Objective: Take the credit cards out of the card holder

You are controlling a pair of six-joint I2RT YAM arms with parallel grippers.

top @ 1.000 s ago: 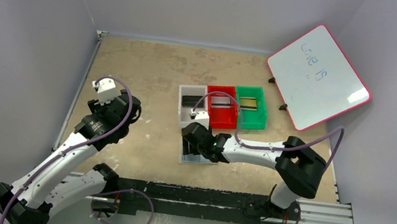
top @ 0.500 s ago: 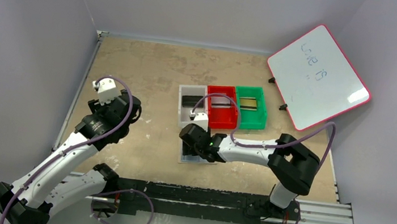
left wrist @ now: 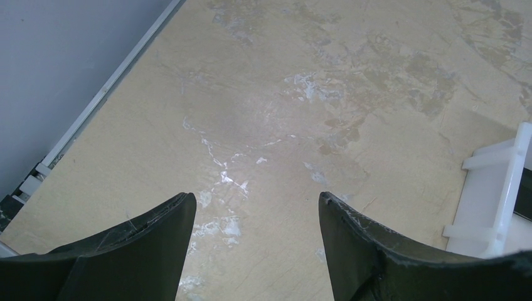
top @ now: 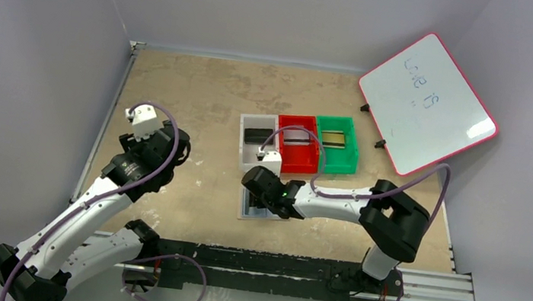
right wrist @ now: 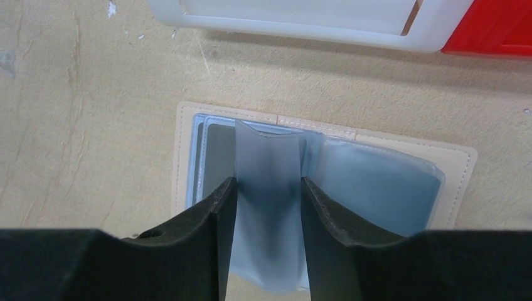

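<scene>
Card holder (right wrist: 383,179), tan-beige bifold, grey-blue lining: lies open on beige worktop (right wrist: 81,125), just near of white plastic bin (right wrist: 301,28). Right hand (right wrist: 266,185): closing on one raised translucent pocket leaf of it. Left hand (left wrist: 257,207): fingers apart, above worktop, well to the left.

From the top camera the right hand (top: 263,199) sits right over the card holder (top: 247,212), so only a pale sliver peeks out at centre frame. On the right wrist view the holder's near edge drops behind the black fingers (right wrist: 188,251) at the bottom. The cloudy sleeve (right wrist: 266,163) goes blurry up close, can't tell what's inside it. The whiteboard (top: 429,101) scribble, upper right, is too small to read.
</scene>
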